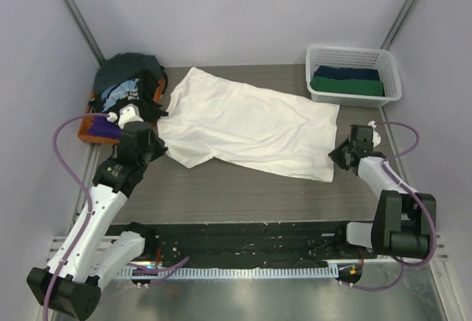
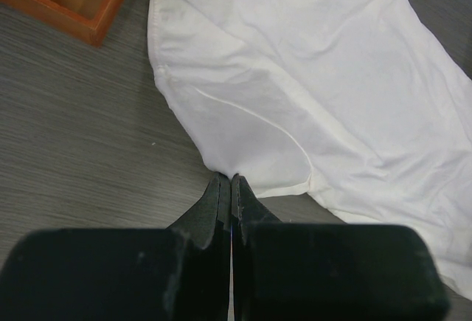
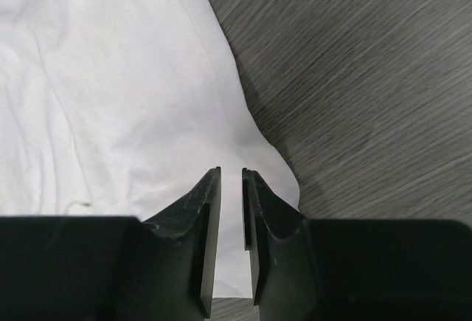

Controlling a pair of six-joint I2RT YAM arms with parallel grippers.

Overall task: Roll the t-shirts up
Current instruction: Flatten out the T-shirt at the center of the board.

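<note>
A cream-white t-shirt [image 1: 243, 122] lies spread flat across the middle of the table, its printed side not showing. My left gripper [image 1: 157, 149] is at the shirt's near-left sleeve edge. In the left wrist view its jaws [image 2: 231, 179] are pressed together with a small pinch of the white cloth [image 2: 295, 92] at the tips. My right gripper [image 1: 339, 156] hovers at the shirt's near-right hem corner. Its jaws [image 3: 231, 172] stand a narrow gap apart over the white fabric [image 3: 110, 99], with nothing gripped between them.
A pile of dark t-shirts [image 1: 129, 77] sits on the orange tray [image 1: 94, 135] at the back left; the tray's corner [image 2: 74, 4] shows in the left wrist view. A white lattice basket [image 1: 391, 77] at the back right holds a navy shirt [image 1: 346, 72] and a green shirt [image 1: 346, 86].
</note>
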